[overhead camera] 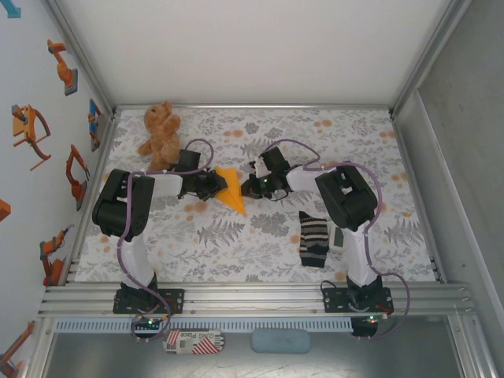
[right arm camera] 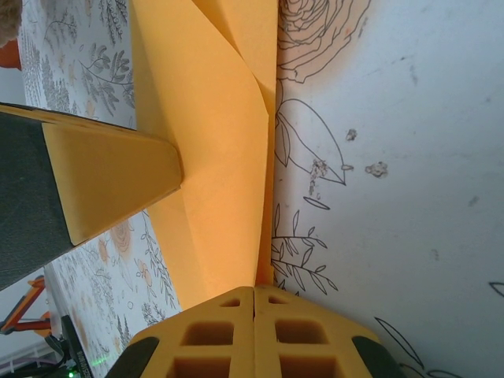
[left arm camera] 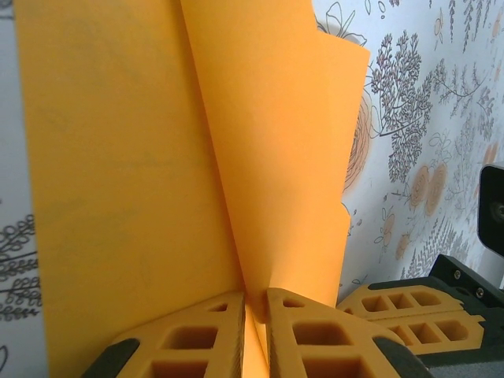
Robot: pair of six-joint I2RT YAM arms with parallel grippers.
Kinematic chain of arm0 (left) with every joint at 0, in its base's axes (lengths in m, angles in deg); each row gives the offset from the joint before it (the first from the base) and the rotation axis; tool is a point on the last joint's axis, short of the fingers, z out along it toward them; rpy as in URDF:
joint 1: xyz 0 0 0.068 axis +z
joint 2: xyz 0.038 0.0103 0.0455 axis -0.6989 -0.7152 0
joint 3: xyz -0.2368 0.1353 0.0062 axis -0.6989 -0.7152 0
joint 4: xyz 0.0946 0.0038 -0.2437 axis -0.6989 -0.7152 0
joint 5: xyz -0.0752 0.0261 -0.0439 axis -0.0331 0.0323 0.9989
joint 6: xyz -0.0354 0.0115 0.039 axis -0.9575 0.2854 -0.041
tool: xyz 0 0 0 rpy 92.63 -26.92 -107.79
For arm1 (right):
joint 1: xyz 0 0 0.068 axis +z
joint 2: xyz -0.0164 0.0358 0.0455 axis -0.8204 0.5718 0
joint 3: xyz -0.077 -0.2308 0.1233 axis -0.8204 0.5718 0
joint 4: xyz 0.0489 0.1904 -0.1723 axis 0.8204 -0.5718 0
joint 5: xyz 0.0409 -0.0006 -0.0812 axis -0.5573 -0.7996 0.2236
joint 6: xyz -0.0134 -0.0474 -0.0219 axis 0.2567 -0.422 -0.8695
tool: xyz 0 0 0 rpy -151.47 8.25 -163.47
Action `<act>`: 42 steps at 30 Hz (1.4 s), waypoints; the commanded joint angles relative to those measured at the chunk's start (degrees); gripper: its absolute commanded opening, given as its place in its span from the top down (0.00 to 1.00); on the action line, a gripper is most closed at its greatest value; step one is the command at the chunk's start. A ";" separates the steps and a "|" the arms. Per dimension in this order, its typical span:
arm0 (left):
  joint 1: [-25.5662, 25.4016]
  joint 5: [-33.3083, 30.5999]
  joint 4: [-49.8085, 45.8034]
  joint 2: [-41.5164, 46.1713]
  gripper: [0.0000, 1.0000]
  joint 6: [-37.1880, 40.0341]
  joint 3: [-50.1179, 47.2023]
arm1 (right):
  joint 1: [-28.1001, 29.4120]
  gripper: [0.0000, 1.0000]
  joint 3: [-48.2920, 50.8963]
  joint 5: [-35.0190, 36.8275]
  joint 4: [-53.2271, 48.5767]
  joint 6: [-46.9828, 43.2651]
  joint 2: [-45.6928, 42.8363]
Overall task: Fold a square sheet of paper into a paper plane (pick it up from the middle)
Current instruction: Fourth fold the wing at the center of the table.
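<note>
Here the paper plane [overhead camera: 231, 191] lies mid-frame on the surface [overhead camera: 260, 240], thin, light and easily crumpled. The left tool [left arm camera: 253, 305] clamps its centre fold, the best hold, and the right tool [right arm camera: 253, 295] is pressed together at its edge.

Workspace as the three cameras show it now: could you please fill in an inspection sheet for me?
Surface: floral-patterned table, no spills seen.
Job's things: orange paper plane, partly folded, at the centre between the two arms.
Clutter: teddy bear at far left; striped sock and small white device at near right.
Grippers: left gripper shut on the paper plane; right gripper shut, pinching the paper's edge.
Cables: purple cables loop along both arms, off the paper.
Surroundings: white enclosure walls; robot stickers on the left wall; metal rail at the near edge.
</note>
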 commanded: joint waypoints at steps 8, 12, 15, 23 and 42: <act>-0.11 -2.00 -3.02 -0.99 0.87 1.42 0.28 | 0.60 1.00 -1.11 2.96 -9.52 -3.52 4.11; -0.17 -2.09 -3.55 -1.17 0.87 1.64 0.41 | 0.89 1.00 -1.30 4.67 -10.96 -3.98 4.00; -0.12 -2.65 -4.84 -1.45 0.87 2.01 0.96 | 0.90 0.99 -0.87 5.75 -10.36 -3.48 2.51; -0.21 -5.62 -10.11 -2.29 0.87 2.99 2.24 | 0.89 0.95 -1.70 5.82 -8.30 -1.81 -1.12; -0.30 -7.85 -13.66 -3.80 0.86 2.92 3.28 | 0.24 0.87 1.69 5.03 1.14 1.73 -8.87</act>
